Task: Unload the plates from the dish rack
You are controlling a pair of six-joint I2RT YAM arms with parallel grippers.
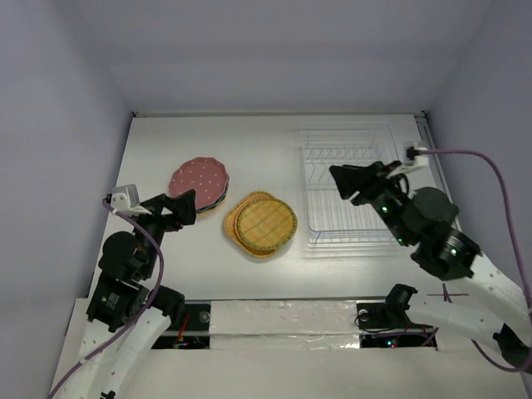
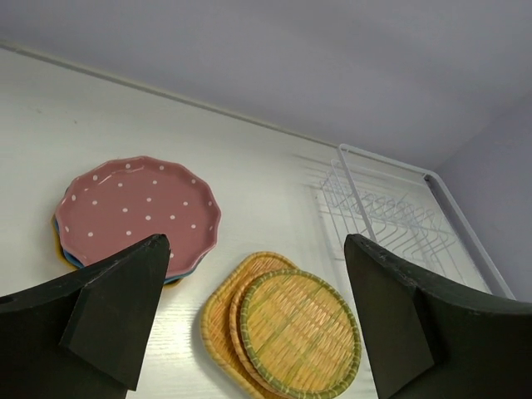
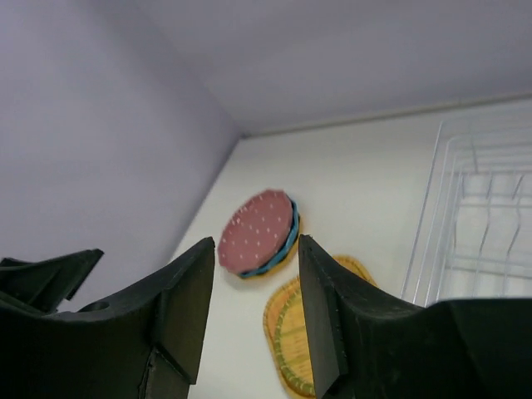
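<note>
The dish rack stands at the right of the table with no plates in its slots; it also shows in the left wrist view and the right wrist view. A dusty pink dotted plate tops a stack with blue and yellow plates under it. Three woven orange-yellow plates lie stacked mid-table. My left gripper is open and empty, just near-left of the dotted stack. My right gripper is open and empty, above the rack's left side.
Pale lavender walls close the table at the back and both sides. A purple cable arcs over the right arm. A taped white strip runs along the near edge between the arm bases.
</note>
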